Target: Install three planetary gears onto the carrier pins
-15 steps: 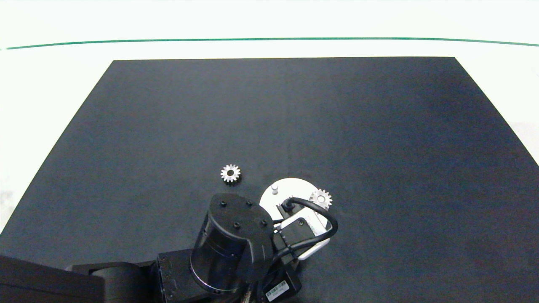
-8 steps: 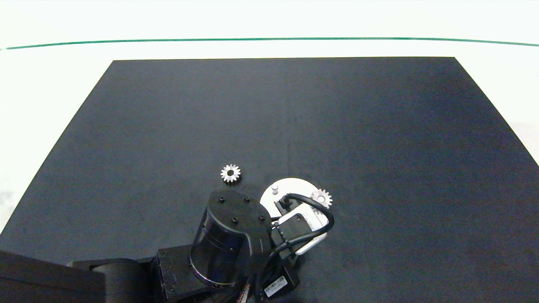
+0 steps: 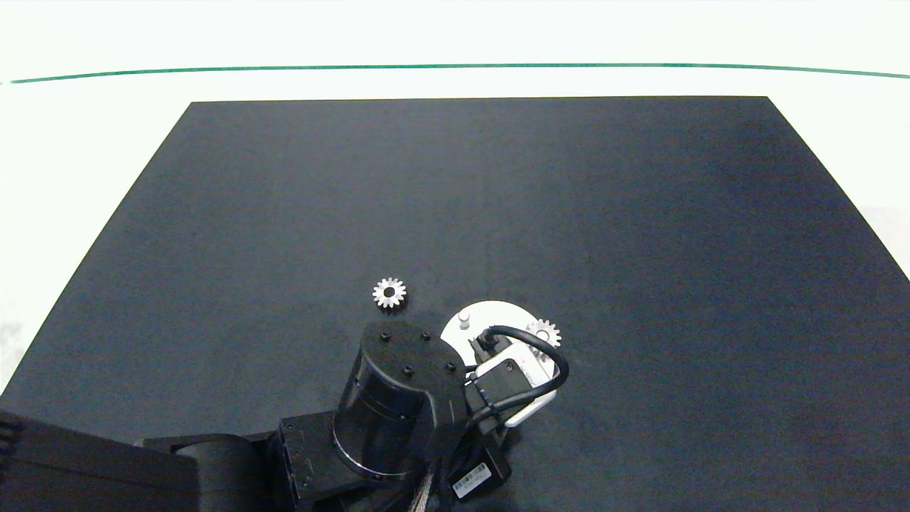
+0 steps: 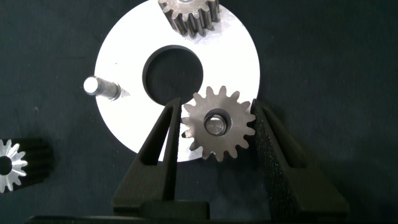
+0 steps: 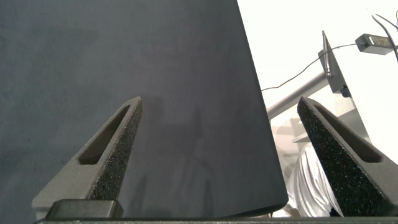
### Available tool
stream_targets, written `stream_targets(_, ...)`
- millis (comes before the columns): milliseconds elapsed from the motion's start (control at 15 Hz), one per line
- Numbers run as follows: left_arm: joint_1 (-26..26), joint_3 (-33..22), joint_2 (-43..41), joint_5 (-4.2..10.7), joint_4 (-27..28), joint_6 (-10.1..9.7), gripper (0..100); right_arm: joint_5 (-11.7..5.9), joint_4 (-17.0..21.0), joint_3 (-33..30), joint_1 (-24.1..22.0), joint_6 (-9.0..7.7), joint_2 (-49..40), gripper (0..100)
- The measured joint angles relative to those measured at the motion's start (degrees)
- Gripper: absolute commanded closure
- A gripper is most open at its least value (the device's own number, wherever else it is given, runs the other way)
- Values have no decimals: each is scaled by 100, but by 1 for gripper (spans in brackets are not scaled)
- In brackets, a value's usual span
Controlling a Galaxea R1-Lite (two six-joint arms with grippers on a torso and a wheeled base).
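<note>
White disc point(image 4: 118, 118): two gears point(image 4: 217, 132) pinned, left gripper point(image 4: 217, 134) astride.

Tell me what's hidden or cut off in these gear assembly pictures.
- Head view: the left arm covers the near half of the white disc, including the left end effector and the gear it straddles.
- Left wrist view: the top edge crops the far gear.
- The right end effector shows only the black mat and the area beyond its edge.

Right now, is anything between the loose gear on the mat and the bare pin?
Nothing visible. Only mat and disc lie between the loose gear and the bare pin; the left claw sits at a mounted gear, off that line.
</note>
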Motion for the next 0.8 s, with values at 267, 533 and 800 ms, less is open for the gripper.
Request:
stream_targets(267,2,-7,6,-2,6,-6,81,0,0,2,0,0,0,0)
stream_targets(533,11,-9,9,-11,6,-17,81,-2,0,2,0,2,0,0)
stream_targets(800,44,-5,6,-77,4,-35,0,0,0,-7,-4,0,0,0)
